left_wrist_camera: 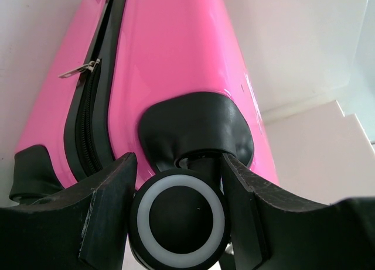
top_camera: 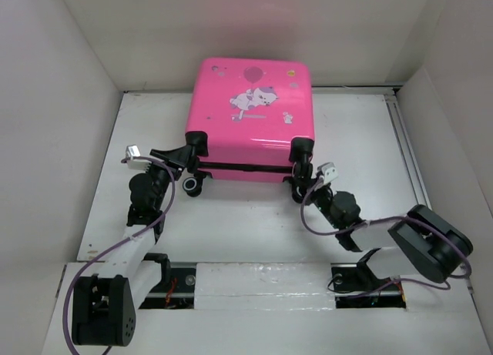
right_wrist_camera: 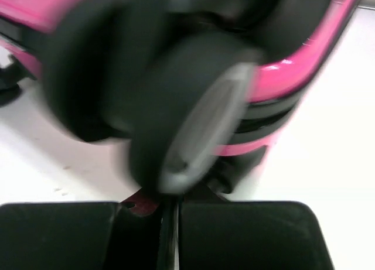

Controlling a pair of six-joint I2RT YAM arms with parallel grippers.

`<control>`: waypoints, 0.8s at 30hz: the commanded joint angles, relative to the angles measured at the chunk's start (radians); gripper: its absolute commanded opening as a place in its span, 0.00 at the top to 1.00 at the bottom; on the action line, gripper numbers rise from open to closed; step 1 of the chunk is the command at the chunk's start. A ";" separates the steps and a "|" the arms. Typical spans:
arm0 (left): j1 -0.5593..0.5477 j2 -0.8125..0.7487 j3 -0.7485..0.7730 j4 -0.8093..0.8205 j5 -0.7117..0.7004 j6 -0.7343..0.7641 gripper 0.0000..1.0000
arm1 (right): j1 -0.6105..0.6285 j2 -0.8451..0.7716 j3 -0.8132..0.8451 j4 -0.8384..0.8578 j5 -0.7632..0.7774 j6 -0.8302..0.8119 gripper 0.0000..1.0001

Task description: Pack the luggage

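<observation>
The luggage [top_camera: 250, 112] lies closed at 12 o'clock on the table [top_camera: 254, 228], printed face up. I judge its long axis runs 6 to 12, with the wheel end toward me at 6. My left gripper [left_wrist_camera: 179, 179] is clamped across the near-left wheel [left_wrist_camera: 180, 220]. My right gripper [right_wrist_camera: 170, 214] is closed on nothing, just short of the near-right wheel [right_wrist_camera: 187, 118]. The shell looks stiff, glossy and slippery, probably light, so I'd hold wheel housings or the zipper pull [left_wrist_camera: 79, 69], not bare pink.
</observation>
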 commanded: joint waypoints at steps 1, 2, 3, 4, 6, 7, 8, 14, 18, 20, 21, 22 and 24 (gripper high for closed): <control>-0.015 -0.021 0.061 0.222 0.092 -0.048 1.00 | 0.179 -0.089 -0.005 0.104 0.141 0.001 1.00; -0.015 -0.021 0.061 0.222 0.093 -0.060 1.00 | 0.226 -0.089 0.008 0.058 0.202 0.001 1.00; -0.015 -0.021 0.061 0.235 0.093 -0.073 1.00 | 0.301 -0.089 0.043 -0.034 0.301 0.001 1.00; -0.015 -0.011 0.061 0.246 0.103 -0.073 1.00 | 0.331 -0.089 0.065 -0.073 0.342 0.001 1.00; -0.052 -0.001 0.061 0.257 0.085 -0.073 1.00 | 0.396 -0.043 0.102 -0.114 0.426 0.011 1.00; -0.072 -0.001 0.061 0.257 0.071 -0.062 1.00 | 0.418 -0.020 0.137 -0.115 0.445 0.011 1.00; -0.097 -0.001 0.074 0.242 0.056 -0.048 1.00 | 0.434 0.003 0.160 -0.115 0.445 0.011 1.00; -0.195 0.033 0.097 0.246 0.019 -0.042 1.00 | 0.486 0.151 0.407 -0.257 0.436 0.002 1.00; -0.195 0.052 0.086 0.282 0.091 -0.093 1.00 | 0.486 0.256 0.574 -0.332 0.289 -0.041 1.00; -0.206 0.062 0.086 0.291 0.150 -0.119 1.00 | 0.486 0.342 0.654 -0.297 0.147 -0.081 1.00; -0.206 0.062 0.086 0.291 0.166 -0.128 1.00 | 0.486 0.374 0.682 -0.283 0.103 -0.081 1.00; -0.219 0.062 0.097 0.291 0.175 -0.128 1.00 | 0.486 0.433 0.712 -0.283 0.054 -0.081 1.00; -0.256 0.062 0.097 0.291 0.175 -0.139 1.00 | 0.486 0.487 0.798 -0.268 -0.072 -0.081 1.00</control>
